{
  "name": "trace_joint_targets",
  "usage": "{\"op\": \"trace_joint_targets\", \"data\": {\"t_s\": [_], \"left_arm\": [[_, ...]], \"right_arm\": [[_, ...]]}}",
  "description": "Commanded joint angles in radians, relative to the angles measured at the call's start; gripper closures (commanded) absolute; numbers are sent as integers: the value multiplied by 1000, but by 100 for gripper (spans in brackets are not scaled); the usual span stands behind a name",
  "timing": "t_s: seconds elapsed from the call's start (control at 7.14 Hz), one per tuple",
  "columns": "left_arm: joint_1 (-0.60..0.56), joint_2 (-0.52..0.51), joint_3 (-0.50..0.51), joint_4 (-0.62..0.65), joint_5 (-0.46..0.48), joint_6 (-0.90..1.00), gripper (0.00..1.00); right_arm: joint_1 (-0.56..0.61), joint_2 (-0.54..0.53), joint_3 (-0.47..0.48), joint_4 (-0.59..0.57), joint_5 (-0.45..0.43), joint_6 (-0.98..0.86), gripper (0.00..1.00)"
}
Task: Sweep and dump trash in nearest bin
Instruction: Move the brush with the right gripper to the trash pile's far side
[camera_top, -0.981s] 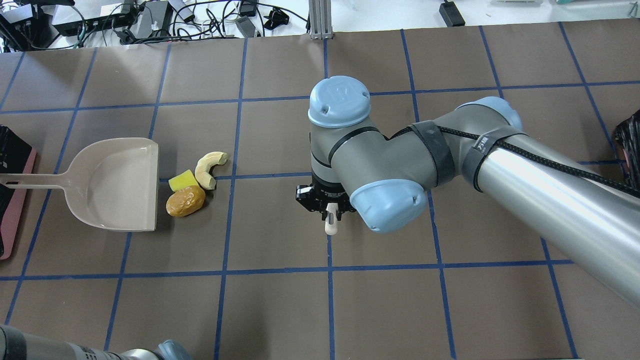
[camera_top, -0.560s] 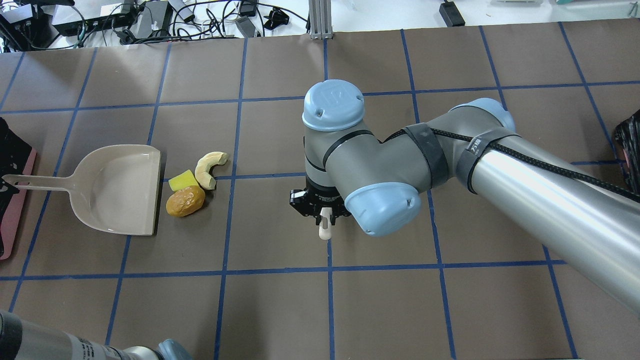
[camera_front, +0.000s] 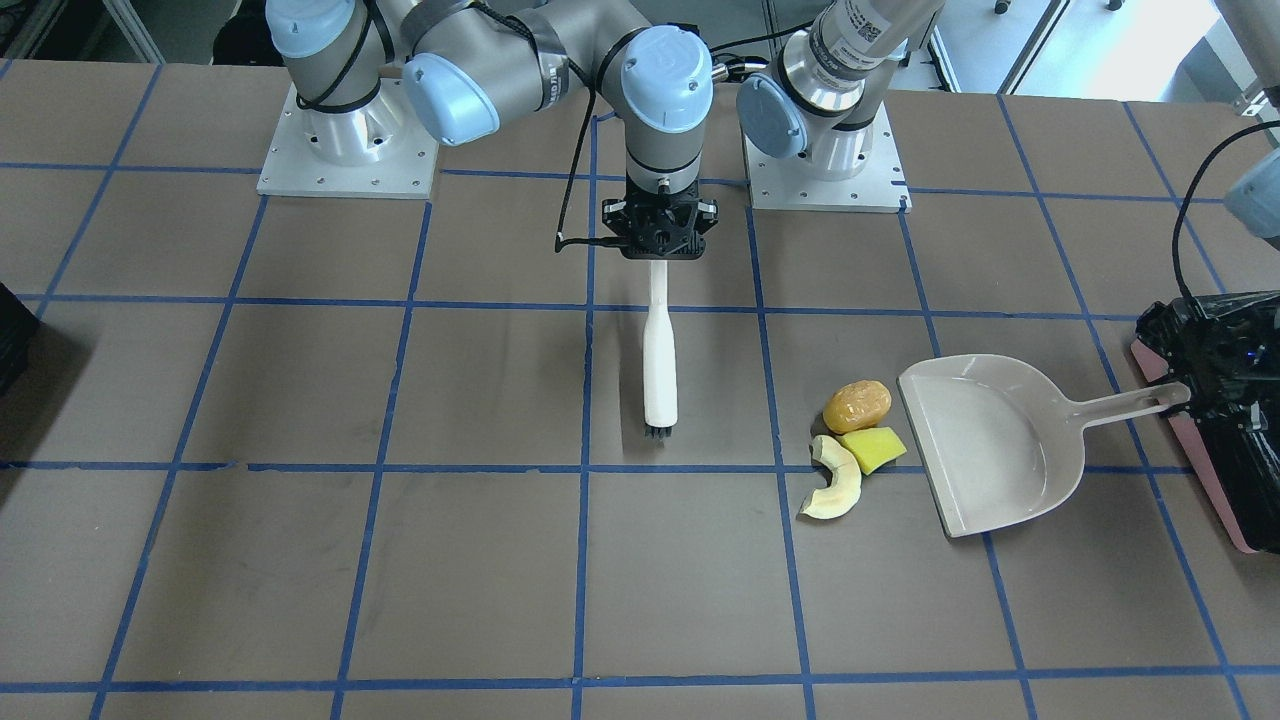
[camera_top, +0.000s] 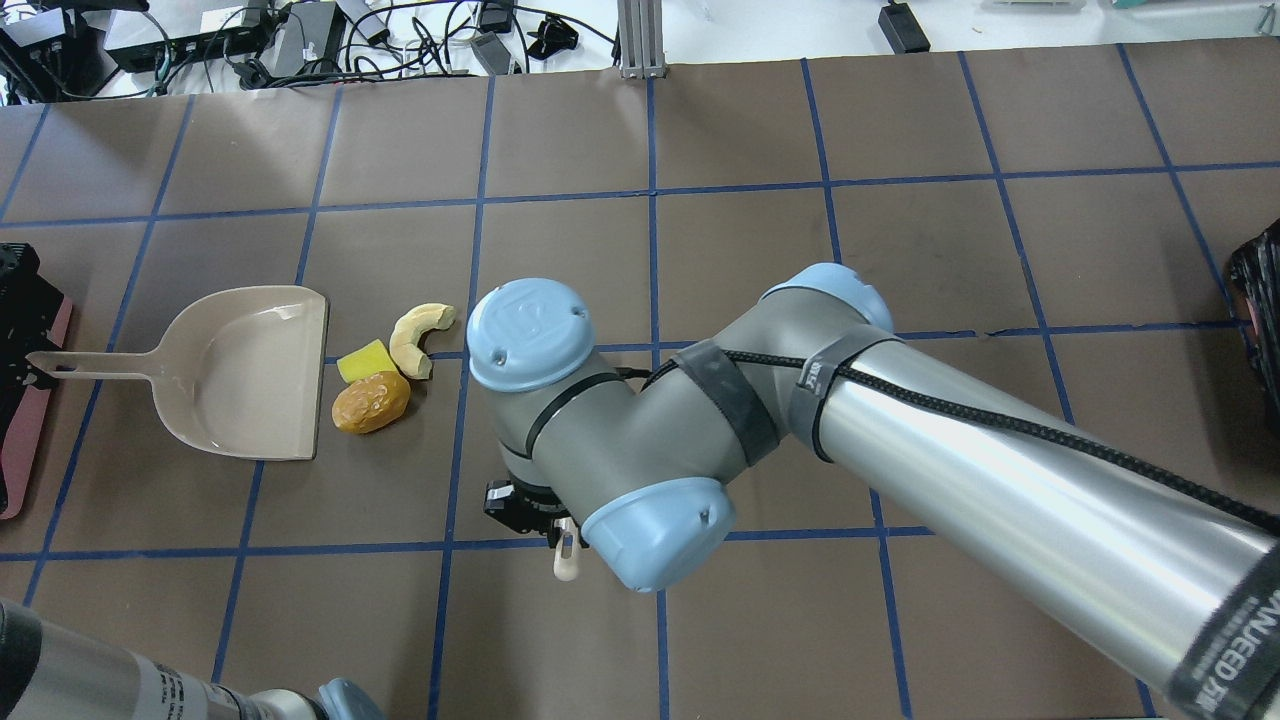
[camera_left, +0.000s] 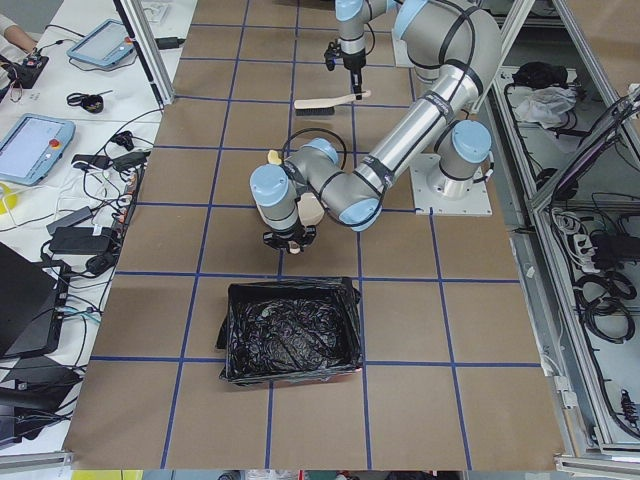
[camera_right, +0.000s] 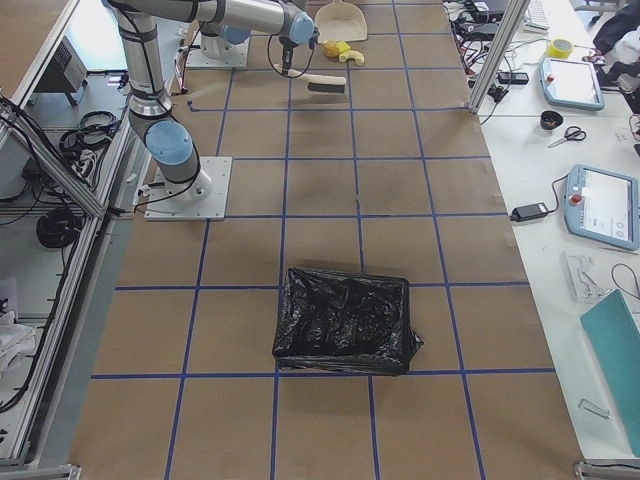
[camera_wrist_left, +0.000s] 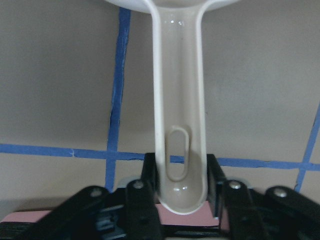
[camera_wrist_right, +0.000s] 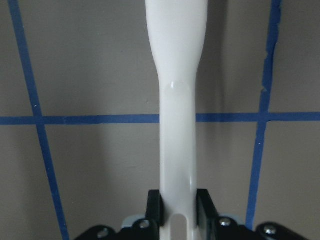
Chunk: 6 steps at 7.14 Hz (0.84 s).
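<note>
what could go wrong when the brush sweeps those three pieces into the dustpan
1. The potato-shaped lump is rounded and may roll past the lip of the dustpan rather than into it. The crescent slice lies farthest from the lip, beyond the yellow wedge, so it may skid aside.
2. The left gripper pinches only the handle's very end, so a push from the brush in the right gripper could pivot the pan.

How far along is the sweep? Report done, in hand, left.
Done: both tools are gripped, the left gripper on the dustpan handle, the right gripper on the brush. In hand: the brush is short of the trash. Left: the potato lump, yellow wedge and crescent lie outside the pan's mouth, unswept; dumping into the bin follows.
</note>
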Motion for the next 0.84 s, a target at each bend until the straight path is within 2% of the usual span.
{"op": "trace_joint_targets", "data": {"t_s": [0.0, 0.28, 0.7], "left_arm": [[-5, -3, 0, 3, -1, -1, 100], [-6, -5, 0, 3, -1, 1, 100], [-9, -8, 0, 5, -1, 1, 100]], "right_arm": [[83, 83, -115, 7, -3, 116, 100], [119, 172, -212, 10, 0, 213, 100], [117, 219, -313, 22, 37, 361, 100]]}}
